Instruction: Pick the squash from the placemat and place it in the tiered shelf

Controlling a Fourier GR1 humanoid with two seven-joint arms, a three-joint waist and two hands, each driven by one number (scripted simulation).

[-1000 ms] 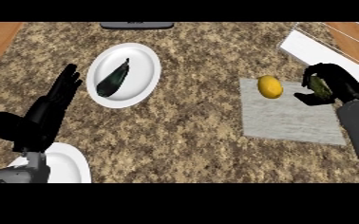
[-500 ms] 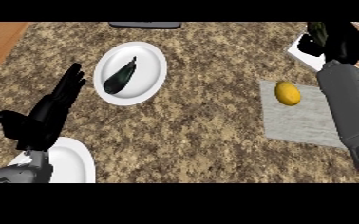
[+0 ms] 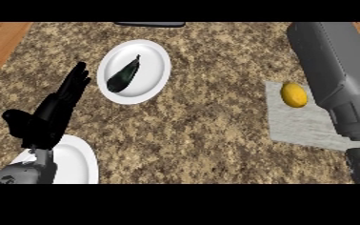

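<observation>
Head view, looking steeply down on a speckled brown counter (image 3: 204,124). At the left of the frame the left hand (image 3: 53,112) shows open, its black fingers straight and pointing toward the upper right, resting above the counter near the lower left. Just below it, at the lower left corner, lies a white plate (image 3: 74,164), partly covered by the grey left forearm. Toward the upper left sits a second white plate (image 3: 151,74) carrying a dark, elongated vegetable (image 3: 123,75) lying on a slant.

At the right of the frame a grey placemat (image 3: 302,124) lies on the counter. A yellow oval thing (image 3: 294,95), apparently a lemon, rests on its upper part, touching nothing but the mat. Just beside it, the grey right forearm (image 3: 330,71) runs from the lower right up to the top edge; the right hand itself is out of the frame, so its state cannot be told. No squash is visible. A dark object (image 3: 150,24) sits at the top edge, centre left.
</observation>
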